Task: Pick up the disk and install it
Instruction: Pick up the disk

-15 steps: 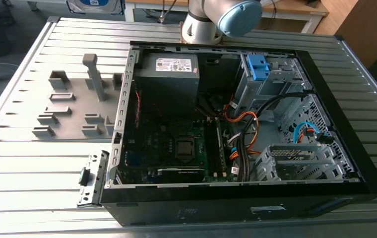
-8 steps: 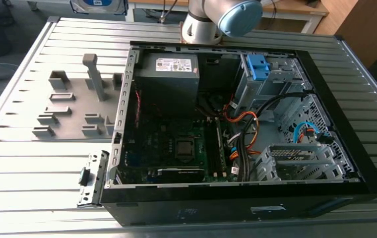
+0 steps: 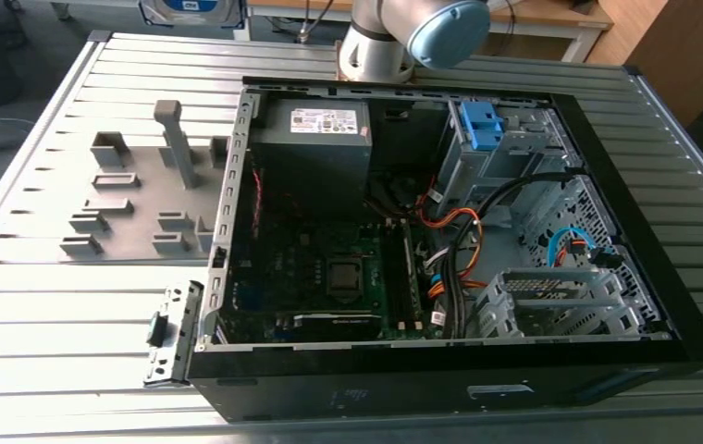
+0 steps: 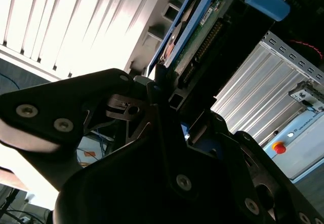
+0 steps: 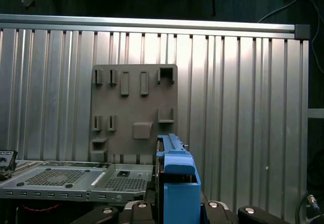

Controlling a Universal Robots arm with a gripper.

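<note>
Ribbed silver metal formed the desk, and an open black computer case lay across its middle, reaching toward the edge on the exterior view's right. A grey fixture plate with empty holders sat flat near the edge on the exterior view's left, just beside the case. At the far edge of the desk rose the arm, its pale blue joint cap over the case's far wall.

And there was the disk: its blue caddy stood on edge in the pincer's grip. In the case's far part was the blue latch of the metal drive cage, just beside the grey power-supply box. Orange cables curled below it, and the motherboard lay well apart toward the near side.

In the second wrist view the pincer had closed its black fingers around the disk, green circuit board and blue frame poking out beyond the tips. In the first wrist view the pincer flanked the blue caddy of the disk, which stood upright, with the fixture plate and the desk behind it.
</note>
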